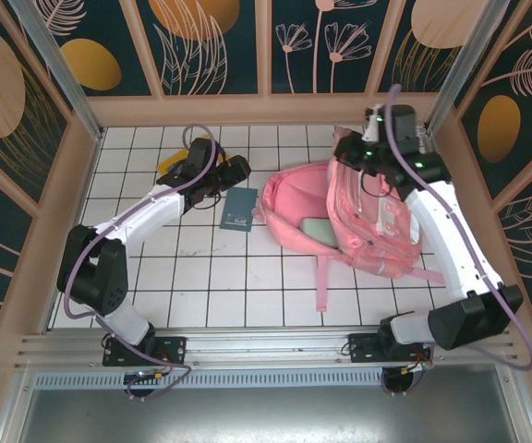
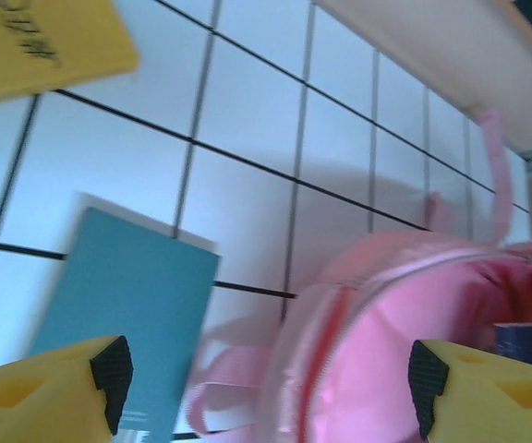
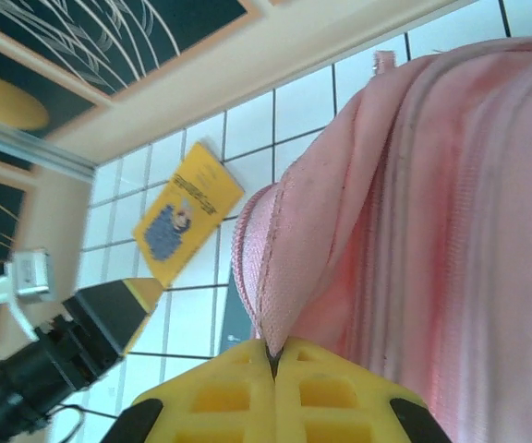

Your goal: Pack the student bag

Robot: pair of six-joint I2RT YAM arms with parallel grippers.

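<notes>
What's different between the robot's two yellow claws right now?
The left gripper stands wide open and holds nothing, while the right gripper is pinched shut on the rim of the pink backpack. The left gripper hangs over the teal book and the backpack's open mouth; the right gripper is at the backpack's far end, near the back wall. Both are yellow.

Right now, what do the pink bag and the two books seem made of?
The student bag: soft, slightly shiny synthetic fabric, probably, as it folds and creases; teal book: matte cover, card or paper; yellow book: printed cover, likely paper, thin and flat.
</notes>
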